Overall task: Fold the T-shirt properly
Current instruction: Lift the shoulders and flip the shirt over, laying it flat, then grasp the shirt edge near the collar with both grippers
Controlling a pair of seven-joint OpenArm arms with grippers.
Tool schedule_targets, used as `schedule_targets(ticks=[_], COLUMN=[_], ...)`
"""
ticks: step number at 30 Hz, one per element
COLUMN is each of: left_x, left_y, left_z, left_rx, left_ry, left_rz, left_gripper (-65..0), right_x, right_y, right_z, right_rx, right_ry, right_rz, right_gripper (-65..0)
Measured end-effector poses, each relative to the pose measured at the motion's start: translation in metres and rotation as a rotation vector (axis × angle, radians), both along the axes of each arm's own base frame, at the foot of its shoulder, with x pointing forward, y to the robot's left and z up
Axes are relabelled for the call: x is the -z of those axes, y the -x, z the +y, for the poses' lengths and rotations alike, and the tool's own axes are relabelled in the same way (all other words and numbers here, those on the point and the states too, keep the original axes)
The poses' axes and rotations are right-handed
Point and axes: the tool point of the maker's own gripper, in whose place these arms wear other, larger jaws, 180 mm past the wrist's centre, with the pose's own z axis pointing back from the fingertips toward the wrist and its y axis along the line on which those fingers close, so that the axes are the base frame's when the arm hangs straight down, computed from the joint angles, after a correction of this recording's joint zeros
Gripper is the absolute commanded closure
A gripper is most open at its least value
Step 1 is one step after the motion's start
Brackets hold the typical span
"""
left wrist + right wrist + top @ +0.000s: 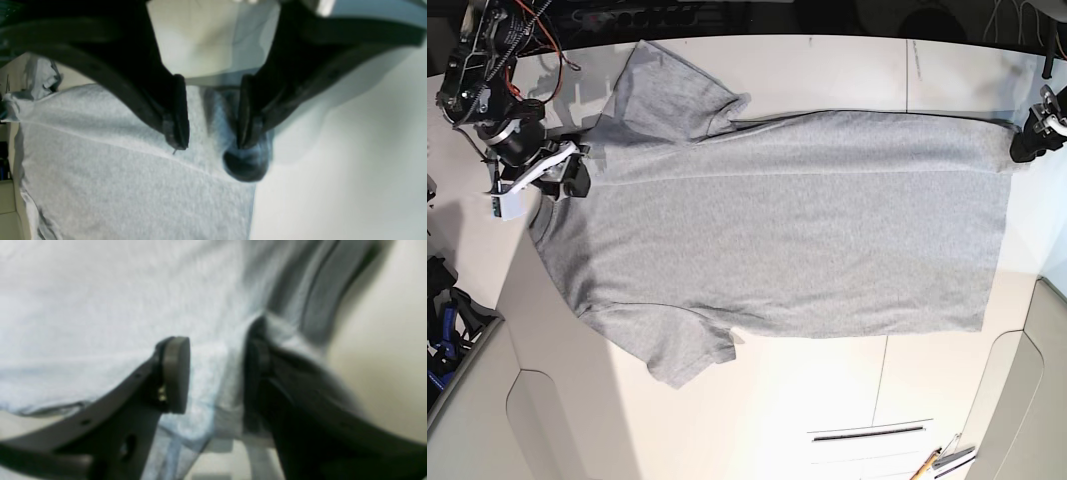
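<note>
Grey T-shirt (787, 220) spans between both end effectors, edges not pinched.

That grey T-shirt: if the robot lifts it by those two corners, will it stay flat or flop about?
Probably flop. The T-shirt lies limp on the table, and its cloth bunches between the right hand fingers. It looks light. The lifted part would likely sag between the right hand and left hand, the rest dragging behind.

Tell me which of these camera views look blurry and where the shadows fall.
Right wrist view: soft all over, the right gripper smeared. Left wrist view: the left gripper is dark and hazy, with a shadow on the T-shirt between its fingertips. Base view: sharp and evenly lit.
</note>
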Motion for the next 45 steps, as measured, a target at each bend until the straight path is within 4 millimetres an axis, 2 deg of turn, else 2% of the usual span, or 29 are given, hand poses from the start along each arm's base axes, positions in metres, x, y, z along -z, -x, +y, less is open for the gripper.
schedule_targets(ticks=[4, 7, 8, 12, 14, 18, 24, 31, 33, 35, 36, 37, 42, 45], left_x=[-0.015, -0.025, -0.028, -0.034, -0.034, -0.034, -0.035, -0.035, -0.035, -0.035, -0.035, -0.034, -0.035, -0.035], left_y=[-0.002, -0.001, -0.001, 0.0, -0.001, 0.0, -0.001, -0.001, -0.001, -0.001, -0.001, -0.001, -0.001, -0.001], left_z=[0.011, 0.018, 0.021, 0.028, 0.028, 0.028, 0.027, 0.027, 0.027, 0.028, 0.028, 0.027, 0.028, 0.028], left_rx=[-0.043, -0.06, -0.069, -0.089, -0.088, -0.087, -0.088, -0.088, -0.088, -0.088, -0.088, -0.088, -0.088, -0.088], left_ry=[0.017, 0.026, 0.026, 0.017, 0.016, 0.017, 0.021, 0.021, 0.021, 0.019, 0.019, 0.019, 0.019, 0.019], left_rz=[-0.046, -0.065, -0.075, -0.09, -0.092, -0.091, -0.095, -0.096, -0.096, -0.094, -0.094, -0.094, -0.094, -0.094], left_gripper=[-27.1, -27.1, -27.1, -27.1, -27.1, -27.1, -27.1, -27.1, -27.1, -27.1, -27.1, -27.1, -27.1, -27.1], right_x=[-0.037, -0.05, -0.048, -0.017, -0.008, 0.007, 0.047, 0.059, 0.059, 0.06, 0.06, 0.061, 0.053, 0.043], right_y=[0.003, 0.018, 0.027, 0.081, 0.099, 0.122, 0.139, 0.136, 0.139, 0.143, 0.146, 0.148, 0.14, 0.115], right_z=[-0.015, -0.026, -0.026, -0.014, -0.007, 0.01, 0.035, 0.089, 0.101, 0.112, 0.115, 0.117, 0.118, 0.115], right_rx=[0.002, 0.023, 0.021, -0.026, -0.032, -0.039, -0.066, -0.187, -0.223, -0.265, -0.289, -0.306, -0.326, -0.335], right_ry=[0.073, 0.123, 0.126, 0.075, 0.047, -0.013, -0.118, -0.24, -0.255, -0.259, -0.255, -0.253, -0.236, -0.196], right_rz=[-0.039, -0.046, -0.029, 0.137, 0.18, 0.245, 0.356, 0.368, 0.374, 0.385, 0.392, 0.394, 0.369, 0.304], right_gripper=[-25.2, -25.2, -25.2, -25.2, -25.2, -25.2, -25.2, -25.0, -20.2, -8.7, -1.5, 0.0, 0.0, 0.0])
